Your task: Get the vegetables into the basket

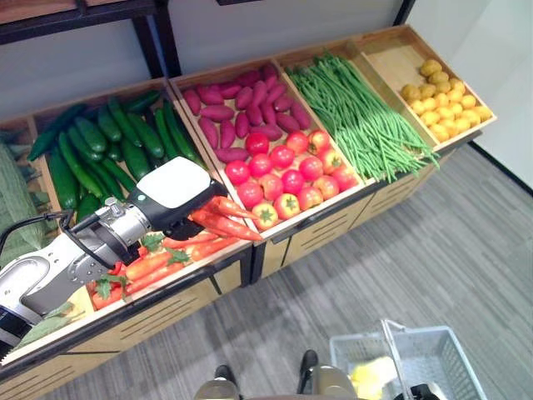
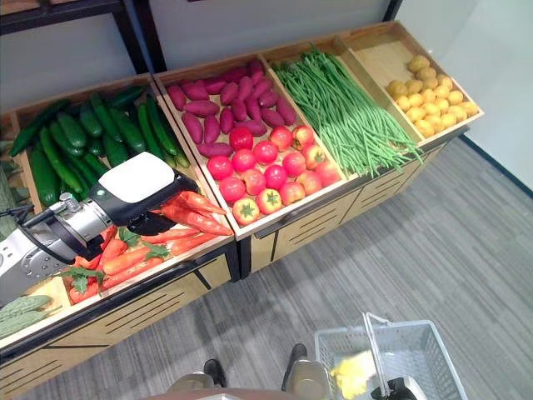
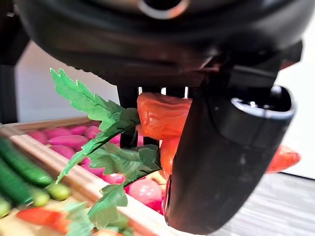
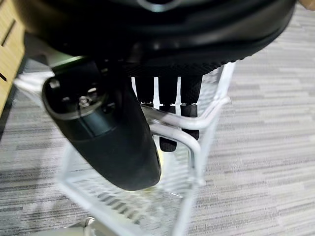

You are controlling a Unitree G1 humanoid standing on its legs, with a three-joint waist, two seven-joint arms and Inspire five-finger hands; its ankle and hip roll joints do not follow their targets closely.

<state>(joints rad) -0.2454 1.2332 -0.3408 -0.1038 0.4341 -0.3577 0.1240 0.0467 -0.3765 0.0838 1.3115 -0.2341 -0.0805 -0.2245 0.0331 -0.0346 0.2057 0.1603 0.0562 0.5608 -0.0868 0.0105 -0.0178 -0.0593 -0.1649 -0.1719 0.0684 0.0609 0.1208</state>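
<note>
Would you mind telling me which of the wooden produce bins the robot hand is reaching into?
The carrot bin at the front left, below the cucumbers; the left robot hand is shut on a carrot there.

Wooden display stand [image 1: 166, 312] runs along a pale wall [image 1: 275, 25]. Top is split into five sloped bins side by side, with wooden dividers [image 1: 287, 65] between them. Far-right bin [image 1: 396, 58] shows bare wood at its back. Front panels have dark horizontal slots. Dark shelf frame [image 1: 146, 37] stands behind the stand. Grey striped carpet [image 1: 433, 250] covers the floor.
</note>
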